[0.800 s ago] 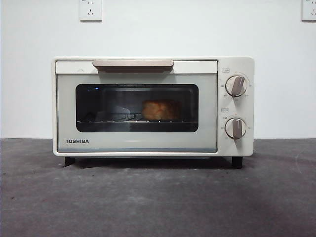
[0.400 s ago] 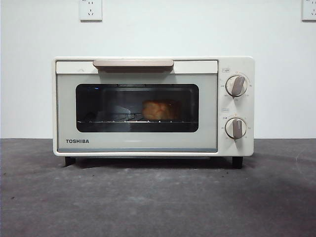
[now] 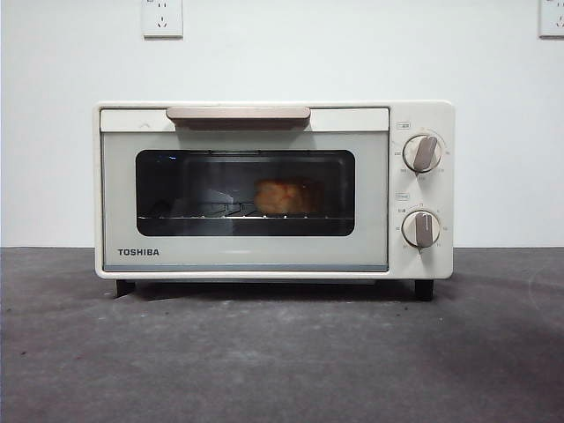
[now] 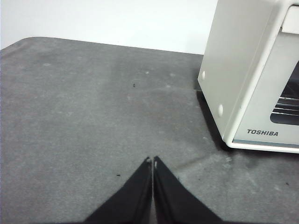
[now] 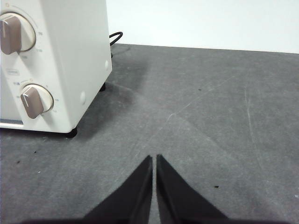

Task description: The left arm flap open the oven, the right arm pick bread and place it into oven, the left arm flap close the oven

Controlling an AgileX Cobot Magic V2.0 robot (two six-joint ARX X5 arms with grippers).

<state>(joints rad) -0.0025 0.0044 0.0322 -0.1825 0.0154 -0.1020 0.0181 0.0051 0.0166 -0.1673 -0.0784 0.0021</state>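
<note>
Toaster oven (image 3: 273, 189) door closed, bread (image 3: 284, 196) on rack inside; left end effector (image 4: 153, 161) and right end effector (image 5: 154, 158) clenched, empty, held above desk (image 3: 282, 352); apparently nothing further required

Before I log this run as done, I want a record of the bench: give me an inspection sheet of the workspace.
Surface: dark grey table, scuffed, with a few small specks.
Job's things: oven stands on its feet, door shut; bread sits inside on the rack, seen through the window.
Clutter: nothing seen.
Grippers: left gripper shut, holding nothing, over the table beside the oven's logo end; right gripper shut, holding nothing, beside the oven's knob end.
Cables: black cord behind the oven.
Surroundings: white wall with two sockets.
</note>
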